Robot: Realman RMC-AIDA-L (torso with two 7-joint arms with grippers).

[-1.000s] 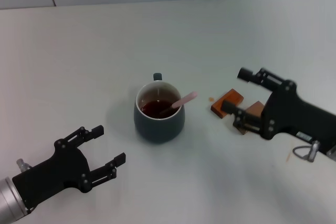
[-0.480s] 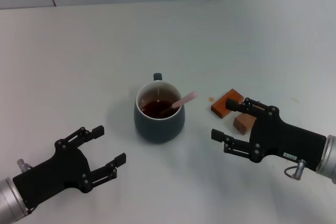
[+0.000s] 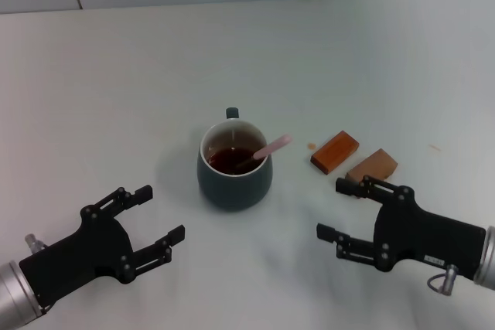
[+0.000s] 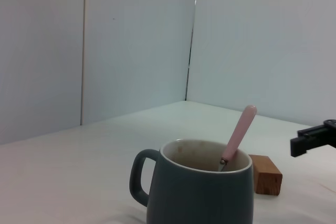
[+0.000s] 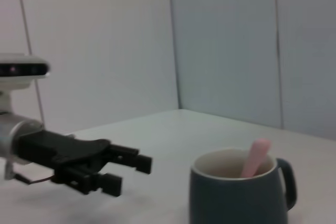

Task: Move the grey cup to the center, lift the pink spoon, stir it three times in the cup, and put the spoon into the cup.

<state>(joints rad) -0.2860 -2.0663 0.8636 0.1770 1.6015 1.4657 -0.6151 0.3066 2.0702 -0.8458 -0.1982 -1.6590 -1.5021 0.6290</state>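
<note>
Spoon [image 3: 263,150] sits in the cup [image 3: 234,166], both end effectors (left [image 3: 157,222], right [image 3: 350,209]) released, so a careless swing could tip it.

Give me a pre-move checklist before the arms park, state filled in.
1. Spoon in the cup, handle leaning on the rim: ok.
2. Cup upright, liquid inside: ok.
3. Right tool open, holding nothing, apart from the cup: ok.
4. Left tool open, holding nothing, apart from the cup: ok.
5. Right tool apart from the nearer wooden block: cannot tell.
6. Stirred three times: cannot tell.
</note>
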